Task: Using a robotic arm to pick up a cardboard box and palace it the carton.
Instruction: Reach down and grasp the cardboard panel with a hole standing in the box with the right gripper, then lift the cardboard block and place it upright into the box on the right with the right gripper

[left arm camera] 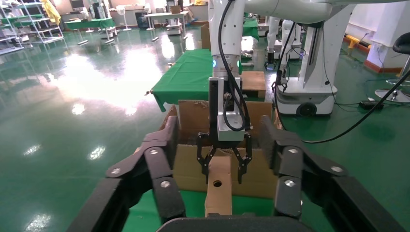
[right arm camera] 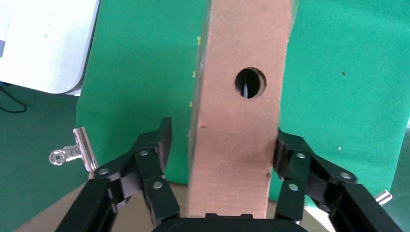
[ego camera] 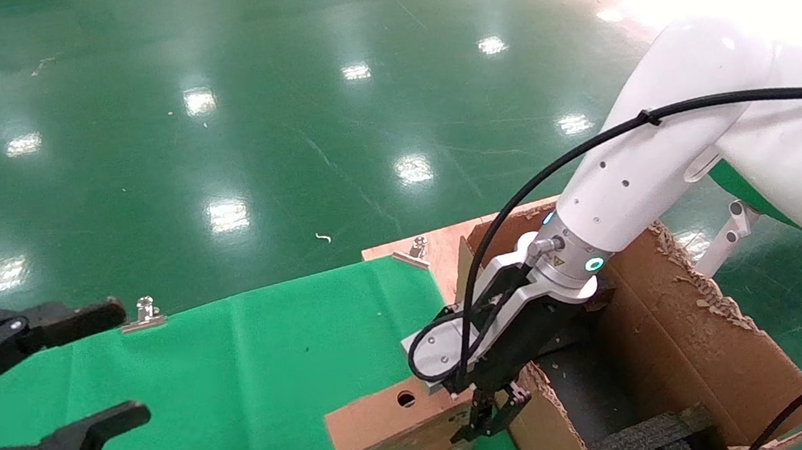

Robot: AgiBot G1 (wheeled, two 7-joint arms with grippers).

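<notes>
My right gripper (ego camera: 489, 413) straddles the end of the cardboard box (ego camera: 389, 432), its fingers (right arm camera: 153, 159) spread; one pad touches, the other stands apart. The box stands on the green worktop (ego camera: 234, 371), just beside the carton (ego camera: 688, 342). I should center, then close evenly. The carton's floor is mostly hidden. My left gripper (ego camera: 45, 403) waits partly open at the worktop's left

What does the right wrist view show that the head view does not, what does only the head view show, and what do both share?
Of the two views, only the right wrist view shows the gap between one right gripper finger and the cardboard box. Of the two, only the head view shows the carton's black foam and the idle, open left gripper. Both show the box's round hole and the green cloth.
</notes>
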